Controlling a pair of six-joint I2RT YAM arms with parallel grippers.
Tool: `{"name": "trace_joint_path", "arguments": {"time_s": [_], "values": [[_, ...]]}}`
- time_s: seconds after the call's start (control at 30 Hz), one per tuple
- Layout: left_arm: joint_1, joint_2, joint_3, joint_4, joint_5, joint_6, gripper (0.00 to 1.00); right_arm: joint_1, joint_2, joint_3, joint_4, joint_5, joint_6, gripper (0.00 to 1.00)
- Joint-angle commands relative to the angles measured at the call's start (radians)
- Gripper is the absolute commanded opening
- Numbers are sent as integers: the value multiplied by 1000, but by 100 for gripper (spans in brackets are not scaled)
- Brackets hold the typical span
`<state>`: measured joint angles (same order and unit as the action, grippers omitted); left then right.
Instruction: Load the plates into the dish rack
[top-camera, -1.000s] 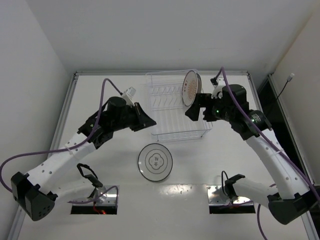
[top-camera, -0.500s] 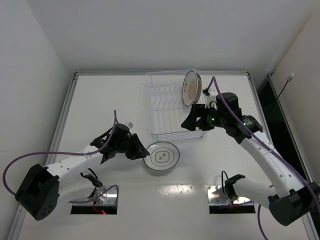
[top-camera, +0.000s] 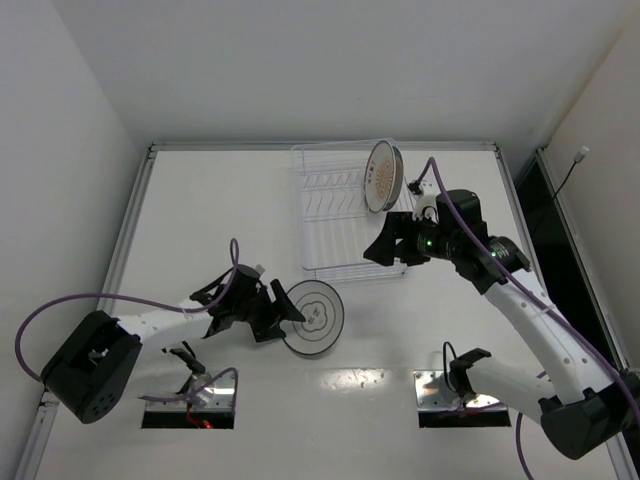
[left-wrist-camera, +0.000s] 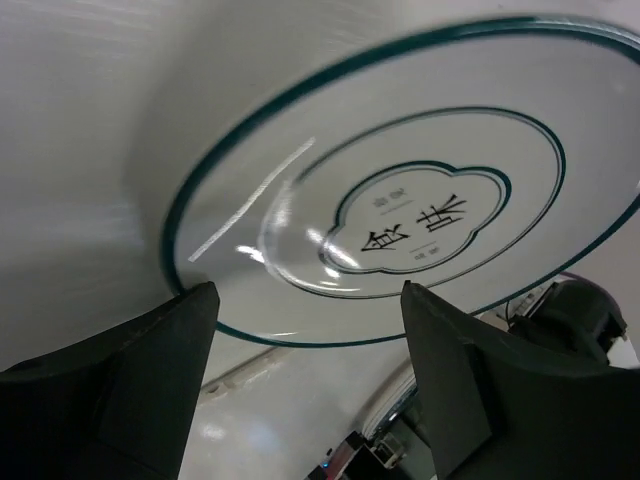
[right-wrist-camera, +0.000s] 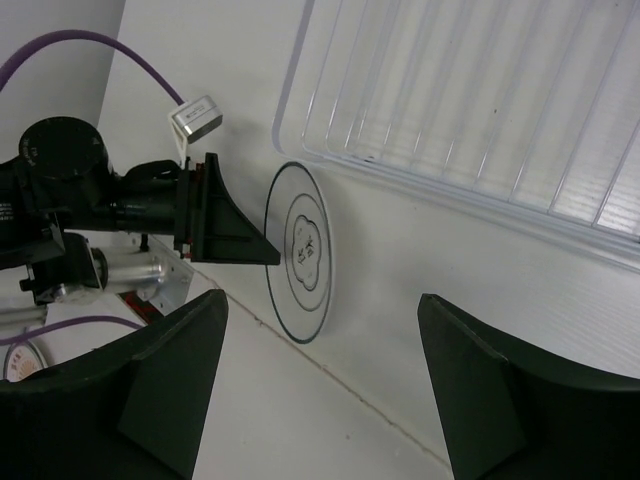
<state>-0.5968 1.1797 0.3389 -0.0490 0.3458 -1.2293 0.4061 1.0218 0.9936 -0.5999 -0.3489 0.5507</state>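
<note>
A white plate with a dark ring and a dark centre motif (top-camera: 314, 317) sits tilted on the table in front of the dish rack (top-camera: 340, 225). My left gripper (top-camera: 288, 316) is low at the plate's left edge, jaws open, and in the left wrist view the plate's (left-wrist-camera: 420, 190) near rim runs across from one finger to the other. An orange-centred plate (top-camera: 383, 176) stands upright in the rack's far right corner. My right gripper (top-camera: 386, 250) hovers open over the rack's front right edge. Its camera sees the ringed plate (right-wrist-camera: 300, 255) and the rack (right-wrist-camera: 480, 110).
The table is walled at the back and on both sides, with a raised rail (top-camera: 135, 220) along its left edge. Two metal base plates (top-camera: 190, 405) (top-camera: 455, 398) sit at the near edge. Purple cables (top-camera: 60, 310) loop off both arms.
My left arm has swung down from the rack's left side to the ringed plate and opened its jaws. My right gripper has backed away from the orange plate toward the rack's front.
</note>
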Motion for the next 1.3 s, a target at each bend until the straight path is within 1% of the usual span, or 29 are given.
{"name": "trace_joint_path", "arguments": {"time_s": [0.0, 0.1, 0.23, 0.27, 0.37, 0.4, 0.43, 0.5, 0.53, 0.6, 0.67, 0.8, 0.9, 0.97, 1.07, 1.13, 1.23, 1.27], "values": [[0, 24, -41, 106, 9, -35, 73, -6, -15, -12, 35, -7, 6, 73], [9, 35, -32, 78, -1, -35, 75, -6, -15, -12, 35, -7, 6, 73], [9, 35, -32, 68, -1, -44, 75, -6, -15, -12, 35, -7, 6, 73], [9, 8, -32, 67, -1, -44, 75, -6, -15, -12, 35, -7, 6, 73], [19, -35, -9, -8, -13, -33, 75, -6, -15, -12, 26, -7, 6, 73], [19, -78, 24, -40, -22, -33, 75, -6, -15, -12, 26, -7, 6, 73], [19, -104, 44, -110, -34, -10, 75, -6, -15, -12, 26, 2, 6, 73], [19, -187, 116, -181, -88, 8, 75, -6, -15, -3, 26, 2, 6, 73], [19, -212, 142, -249, -131, 26, 75, -6, -5, -3, 26, 2, 6, 73], [19, -251, 207, -294, -168, 50, 75, -6, 6, -3, 35, 2, 6, 73], [19, -264, 233, -345, -203, 76, 75, -6, 6, -3, 35, -7, 6, 73], [28, -218, 212, -382, -193, 90, 75, -6, 31, 7, 45, -16, 6, 73], [28, -209, 140, -382, -168, 27, 75, -6, 40, 19, 45, -16, 6, 73], [37, -241, 85, -368, -168, -21, 75, -6, 40, 28, 45, -16, 6, 73], [64, -296, 34, -333, -168, -41, 75, -15, 31, 28, 34, -5, -3, 73], [91, -296, 11, -307, -131, -41, 75, -15, 31, 28, 34, -5, -3, 73], [123, -247, -52, -186, -42, -41, 75, -15, 31, 28, 34, -5, -3, 73], [123, -206, -93, -82, -16, -64, 75, -15, 31, 28, 34, -5, -3, 73]]}}
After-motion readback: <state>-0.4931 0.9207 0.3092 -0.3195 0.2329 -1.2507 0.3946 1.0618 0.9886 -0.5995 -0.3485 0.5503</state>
